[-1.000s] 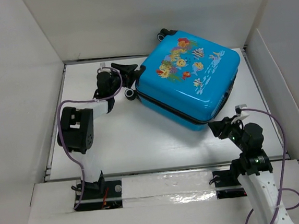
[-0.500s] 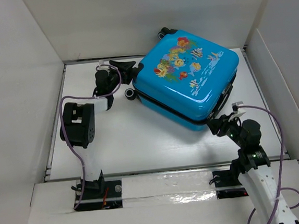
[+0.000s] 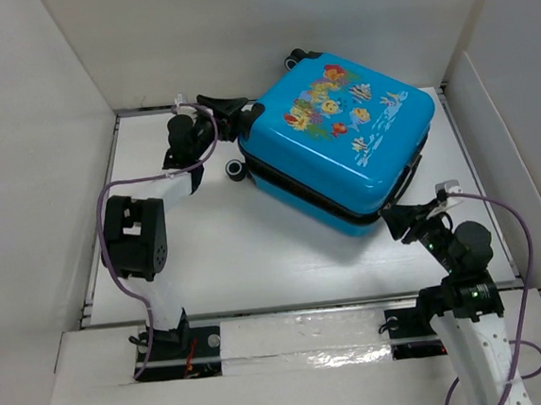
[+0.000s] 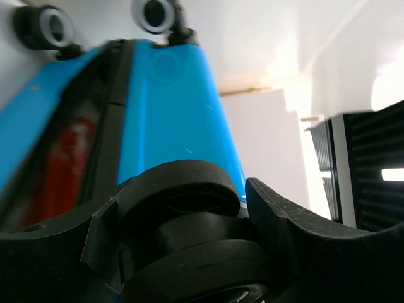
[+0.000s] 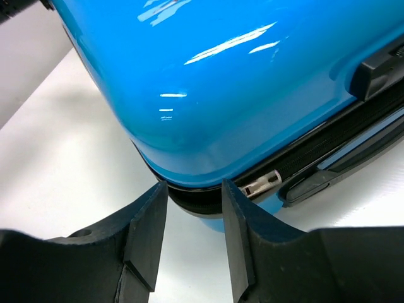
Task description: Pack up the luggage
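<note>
The luggage (image 3: 341, 144) is a bright-blue hard-shell case with fish print, lying flat at the back right of the table, zipper seam dark along its side. My left gripper (image 3: 241, 118) is at its left end, shut on a black wheel (image 4: 183, 196) that fills the space between the fingers; the blue shell (image 4: 170, 107) rises beyond. My right gripper (image 3: 393, 218) stands open at the near corner (image 5: 189, 145), its fingers either side of the black seam without touching. A silver zipper pull (image 5: 262, 183) lies just right of the right finger.
White walls (image 3: 37, 138) close in the white table (image 3: 256, 251) on the left, back and right. Another wheel (image 3: 237, 170) rests on the table below the left gripper, and more wheels (image 3: 296, 60) stick out at the back. A black handle (image 5: 379, 63) sits on the case's side.
The left gripper has moved up with the wheel, shifting the luggage's left end. The right gripper's fingers have spread a little and its arm has shifted right.
</note>
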Available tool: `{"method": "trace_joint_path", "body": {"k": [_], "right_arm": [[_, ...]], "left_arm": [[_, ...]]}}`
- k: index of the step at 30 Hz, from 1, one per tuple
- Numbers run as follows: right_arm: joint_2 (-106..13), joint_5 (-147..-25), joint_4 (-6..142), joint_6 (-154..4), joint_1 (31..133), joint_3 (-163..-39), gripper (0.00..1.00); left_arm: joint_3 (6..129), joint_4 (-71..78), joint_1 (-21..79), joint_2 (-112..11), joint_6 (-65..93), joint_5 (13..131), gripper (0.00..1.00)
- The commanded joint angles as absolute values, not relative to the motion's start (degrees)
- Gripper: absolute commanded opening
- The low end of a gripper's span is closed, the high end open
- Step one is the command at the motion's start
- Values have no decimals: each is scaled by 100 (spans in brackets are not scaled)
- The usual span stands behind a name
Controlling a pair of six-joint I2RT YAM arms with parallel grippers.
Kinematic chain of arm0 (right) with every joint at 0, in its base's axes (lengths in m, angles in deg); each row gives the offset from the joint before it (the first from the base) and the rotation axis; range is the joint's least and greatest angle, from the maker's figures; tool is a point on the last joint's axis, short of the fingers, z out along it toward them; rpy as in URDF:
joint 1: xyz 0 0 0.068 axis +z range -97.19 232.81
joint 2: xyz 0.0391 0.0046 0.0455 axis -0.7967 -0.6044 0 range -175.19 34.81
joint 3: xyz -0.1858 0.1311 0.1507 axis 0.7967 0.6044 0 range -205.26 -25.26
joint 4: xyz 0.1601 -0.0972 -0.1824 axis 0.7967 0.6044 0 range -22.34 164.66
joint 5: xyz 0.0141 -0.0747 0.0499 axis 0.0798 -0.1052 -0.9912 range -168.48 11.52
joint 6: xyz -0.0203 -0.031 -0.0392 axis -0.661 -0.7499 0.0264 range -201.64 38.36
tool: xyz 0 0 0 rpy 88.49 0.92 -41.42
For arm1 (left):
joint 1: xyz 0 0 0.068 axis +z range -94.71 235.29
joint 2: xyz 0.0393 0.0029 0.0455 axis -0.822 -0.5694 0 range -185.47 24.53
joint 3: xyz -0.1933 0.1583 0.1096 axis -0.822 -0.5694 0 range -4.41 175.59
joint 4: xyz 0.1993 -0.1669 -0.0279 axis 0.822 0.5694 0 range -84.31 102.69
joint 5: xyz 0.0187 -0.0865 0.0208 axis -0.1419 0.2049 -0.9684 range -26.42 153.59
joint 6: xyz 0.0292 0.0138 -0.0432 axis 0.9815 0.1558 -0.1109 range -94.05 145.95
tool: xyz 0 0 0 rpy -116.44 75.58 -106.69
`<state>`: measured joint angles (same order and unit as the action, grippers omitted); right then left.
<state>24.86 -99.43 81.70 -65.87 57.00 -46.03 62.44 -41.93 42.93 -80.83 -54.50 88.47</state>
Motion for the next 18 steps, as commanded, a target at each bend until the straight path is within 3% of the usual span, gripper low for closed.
{"method": "trace_joint_path", "body": {"k": [1,7,18], "right_arm": [[2593,-9835,8584,-6714,5686,-4951,44],[2831,-9668,8603,-6564,5686,-4837,35],[2787,-9747,8595,-6415,5686,-4312,35]], "left_arm": [[6705,-5004,4202,-7119,-5430,8951,0],[6433,-5048,4149,-7057,-5465,8952,0],[6213,-5162,4149,-7619,-5324,8793,0]]}}
